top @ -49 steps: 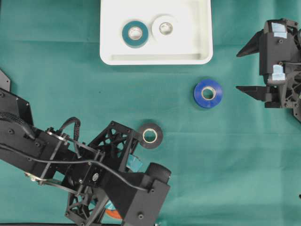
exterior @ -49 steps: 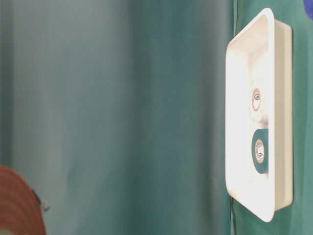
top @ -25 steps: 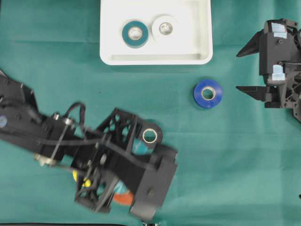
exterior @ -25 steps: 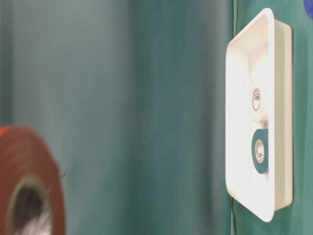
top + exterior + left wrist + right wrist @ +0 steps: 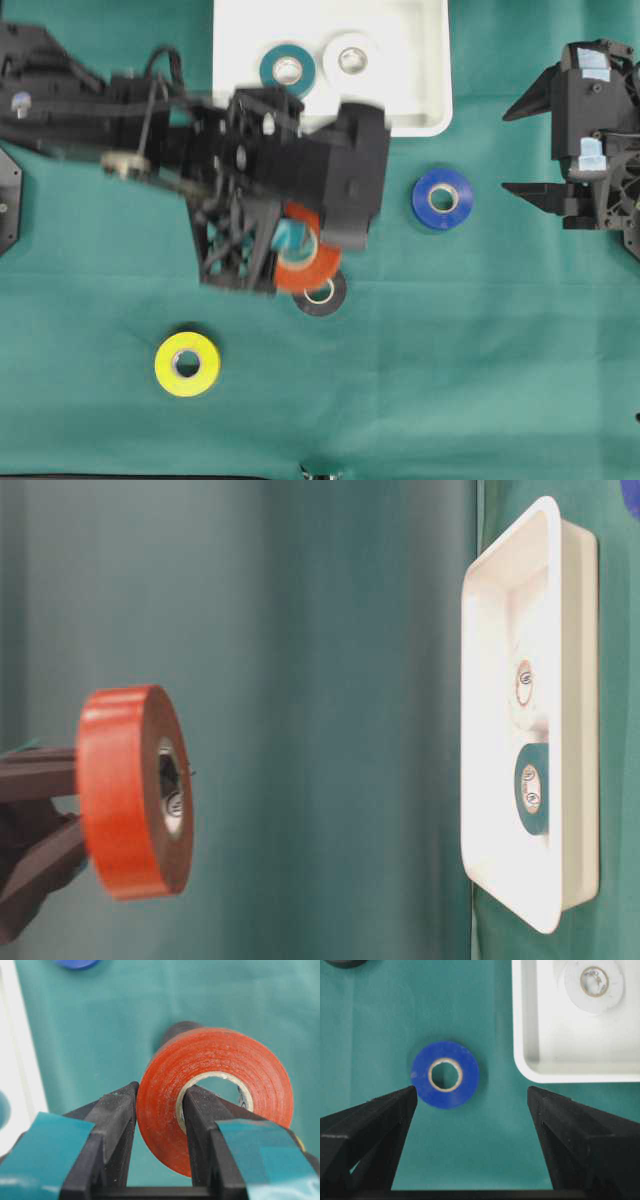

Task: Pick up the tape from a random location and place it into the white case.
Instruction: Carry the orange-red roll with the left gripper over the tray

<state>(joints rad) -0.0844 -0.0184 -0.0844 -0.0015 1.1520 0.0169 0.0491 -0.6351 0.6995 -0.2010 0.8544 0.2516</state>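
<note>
A teal-green cloth (image 5: 480, 350) covers the whole work surface.

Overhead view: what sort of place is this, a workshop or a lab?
Probably a robotics lab bench set up for practice. A green cloth covers the table, two black robot arms work over it, the left hand gripping an orange tape roll, and a white case collects rolls.

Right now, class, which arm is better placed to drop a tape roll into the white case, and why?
Left: its claw already grips the orange tape roll beside the white case. The right claw is open, empty.
</note>
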